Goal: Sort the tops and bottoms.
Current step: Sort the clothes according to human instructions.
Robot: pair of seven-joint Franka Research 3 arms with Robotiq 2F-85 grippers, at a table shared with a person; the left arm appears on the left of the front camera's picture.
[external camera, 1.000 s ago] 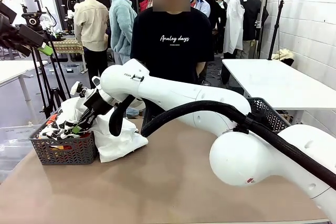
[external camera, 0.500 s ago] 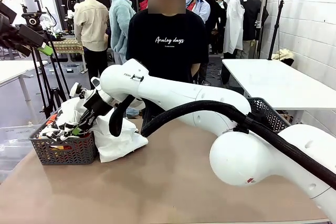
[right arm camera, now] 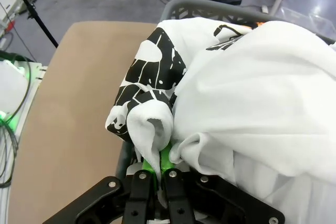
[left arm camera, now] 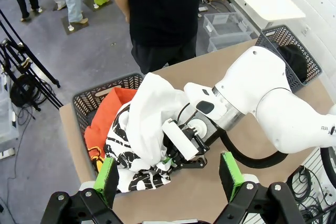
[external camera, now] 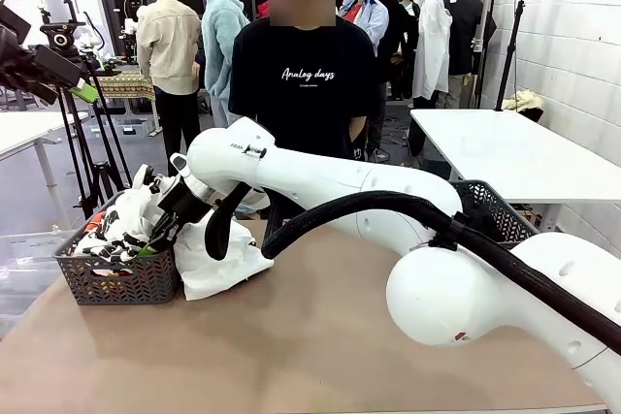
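Two pincers we log, left pincer (left arm camera: 170, 174) wide apart, holding nothing above the desk (external camera: 291, 336), left basket (external camera: 121, 278) heaped with tops (external camera: 131, 215), right pincer (external camera: 144, 237) clamped on a white top (right arm camera: 152, 129) at that basket, right basket (external camera: 495, 210) behind.

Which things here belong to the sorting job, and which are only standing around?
Job:
- white T-shirt, pinched in the shut right gripper
- white top with black print
- orange-red top
- left basket holding the tops
- right basket with black cloth inside
- open left gripper, hovering above

Around:
- person at the far side
- camera tripod
- white side table
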